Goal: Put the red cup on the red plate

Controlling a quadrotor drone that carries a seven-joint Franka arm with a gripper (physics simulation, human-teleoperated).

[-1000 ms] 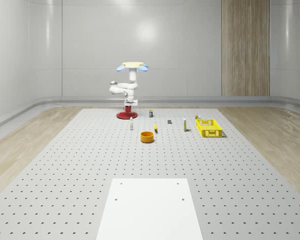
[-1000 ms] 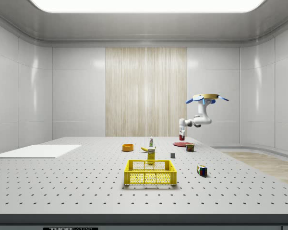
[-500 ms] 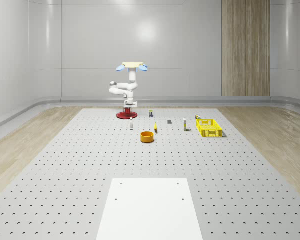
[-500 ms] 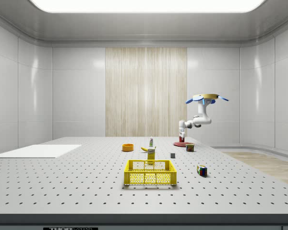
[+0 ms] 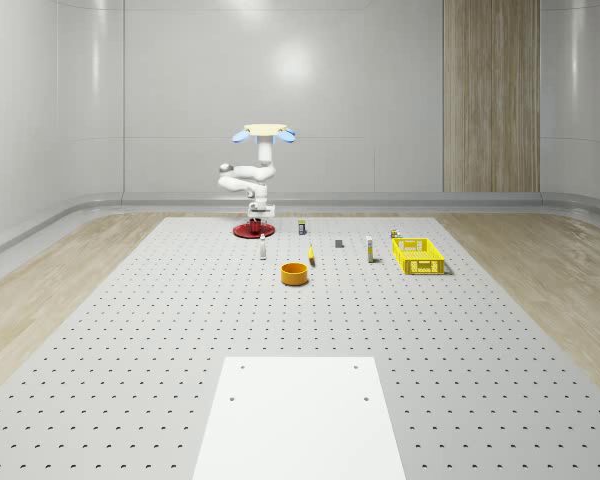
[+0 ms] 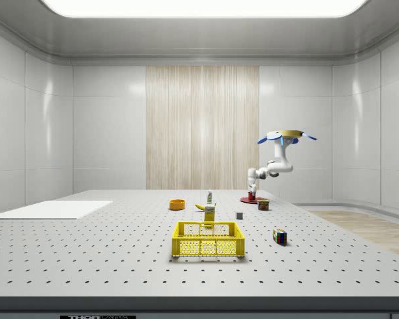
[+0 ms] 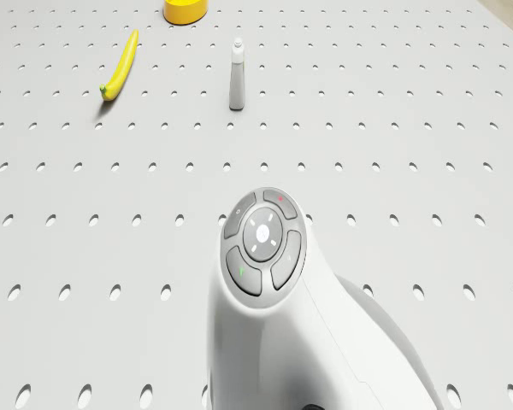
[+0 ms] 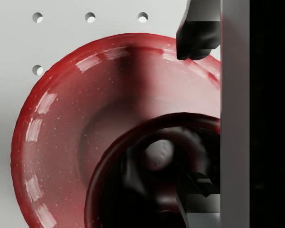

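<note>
Closest to the wrist camera, the red cup point(image 8: 152, 166) sits mouth-up with the claw point(image 8: 199, 114) grasping it by the rim: one finger reaches down inside the mouth, while a dark fingertip point(image 8: 197, 33) shows at the outer side. Directly beneath the cup lies the red plate point(image 8: 61, 133), and the cup is within its rim. Whether the base already touches the plate cannot be told.

The cup looks rigid and glossy, probably light and somewhat slippery, so a pinch across the wall near the rim seems the sensible hold. A hard plate under a hard cup suggests it may skid if let go while tilted.

The drone point(image 5: 265, 132) hovers above the plate point(image 5: 252, 231) at the far end of the worktop point(image 5: 130, 330), its arm folded down to it.

Farther off in the drone's view lie a banana point(image 7: 120, 75) and a small upright bottle point(image 7: 237, 77). Beyond them, the orange bowl point(image 5: 295, 273) appears empty. The yellow basket point(image 6: 208, 240) has a small carton standing beside it, on the worktop outside.
</note>
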